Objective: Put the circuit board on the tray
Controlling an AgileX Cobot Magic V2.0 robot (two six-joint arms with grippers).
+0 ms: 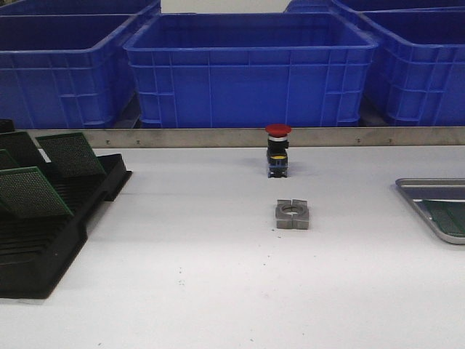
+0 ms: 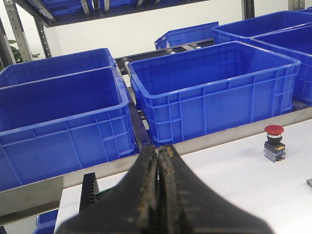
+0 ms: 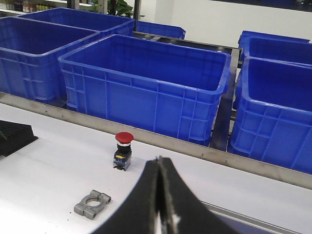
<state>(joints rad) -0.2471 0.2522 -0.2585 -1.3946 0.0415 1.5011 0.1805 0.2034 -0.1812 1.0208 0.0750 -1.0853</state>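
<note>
Several green circuit boards (image 1: 69, 154) stand in the black slotted rack (image 1: 43, 251) at the left of the table. One more green board (image 1: 447, 217) lies in the grey metal tray (image 1: 421, 185) at the right edge. The tray's rim also shows in the right wrist view (image 3: 243, 218), behind the fingers. My left gripper (image 2: 160, 152) is shut and empty above the rack (image 2: 88, 187). My right gripper (image 3: 158, 161) is shut and empty above the table, near the tray. Neither gripper shows in the front view.
A red-topped push button (image 1: 277, 150) stands mid-table, with a grey metal clamp block (image 1: 292, 214) in front of it. Blue plastic crates (image 1: 251, 69) stand in a row behind a metal rail (image 1: 218, 137) at the table's far edge.
</note>
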